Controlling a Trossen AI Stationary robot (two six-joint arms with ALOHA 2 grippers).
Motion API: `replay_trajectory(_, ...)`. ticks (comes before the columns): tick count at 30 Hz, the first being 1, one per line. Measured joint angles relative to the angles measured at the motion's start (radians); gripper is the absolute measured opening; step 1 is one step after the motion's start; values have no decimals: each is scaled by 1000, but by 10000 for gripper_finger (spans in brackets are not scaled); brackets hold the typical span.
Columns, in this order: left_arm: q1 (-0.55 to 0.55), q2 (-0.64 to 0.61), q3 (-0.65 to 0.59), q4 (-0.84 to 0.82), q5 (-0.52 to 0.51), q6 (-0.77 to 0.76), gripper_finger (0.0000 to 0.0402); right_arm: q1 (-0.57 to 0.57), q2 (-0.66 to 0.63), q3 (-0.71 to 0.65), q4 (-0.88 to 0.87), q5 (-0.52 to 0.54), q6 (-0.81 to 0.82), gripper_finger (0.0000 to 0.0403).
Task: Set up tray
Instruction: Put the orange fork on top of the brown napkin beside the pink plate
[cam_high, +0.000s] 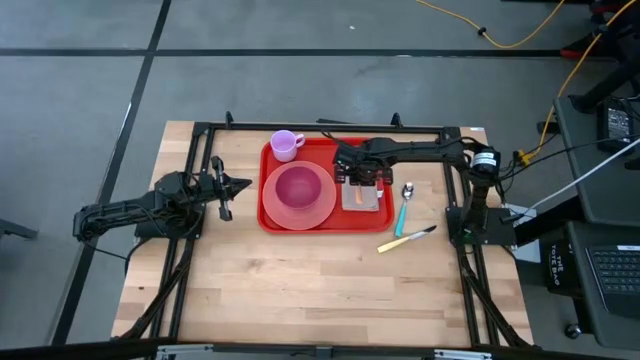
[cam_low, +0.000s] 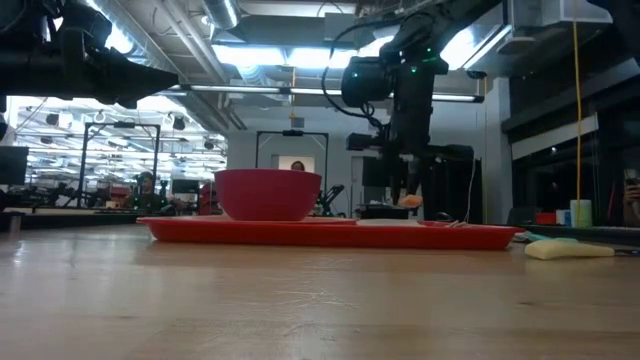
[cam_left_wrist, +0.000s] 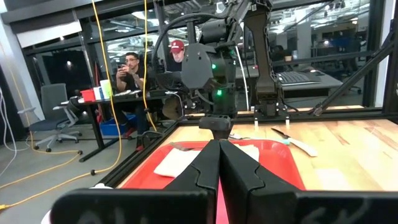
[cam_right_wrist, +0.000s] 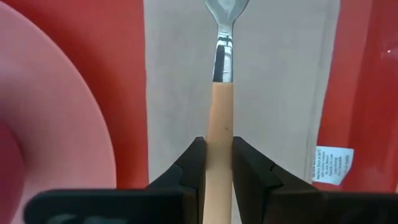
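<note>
The red tray (cam_high: 330, 222) lies at mid-table. On it sit a pink plate with a bowl (cam_high: 298, 190), a lilac cup (cam_high: 287, 145) in its far left corner, and a pale napkin (cam_high: 362, 198). My right gripper (cam_high: 361, 182) hangs over the napkin, shut on a peach-handled metal utensil (cam_right_wrist: 219, 118). The utensil's head (cam_right_wrist: 225, 9) is cut off by the right wrist view's edge. My left gripper (cam_high: 238, 185) waits shut to the left of the tray, pointing at it. My right gripper pinches the utensil's peach handle (cam_right_wrist: 219, 134) between its two fingers (cam_right_wrist: 189, 165), coming from above and pointing down. The handle runs out past the fingertips over the napkin (cam_right_wrist: 280, 81). Whether the utensil rests on the napkin or hangs just above it, I cannot tell.
A teal-handled spoon (cam_high: 404, 205) and a knife with a pale handle (cam_high: 405, 240) lie on the wood to the right of the tray. A black frame (cam_high: 330, 127) runs around the far side of the table. People sit in the room beyond (cam_left_wrist: 130, 68).
</note>
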Motion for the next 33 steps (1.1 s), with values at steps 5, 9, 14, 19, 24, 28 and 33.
replay_trajectory(5,0,0,0,0,0,-1,4,-11,0,0,1,6,11,58)
replay_trajectory(9,0,0,0,0,0,-1,4,-15,0,-1,0,28,22,58)
replay_trajectory(14,0,0,0,0,1,-1,4,-13,0,-29,7,36,28,58)
replay_trajectory(19,0,0,0,0,1,-1,4,-11,-1,-85,96,37,24,58)
replay_trajectory(24,0,0,0,0,1,-1,4,-11,-1,-105,136,37,20,61)
replay_trajectory(28,0,0,0,0,0,-1,4,-11,-1,-105,138,37,-2,58)
replay_trajectory(33,0,0,0,0,1,-1,4,-11,-1,-105,142,40,-18,59)
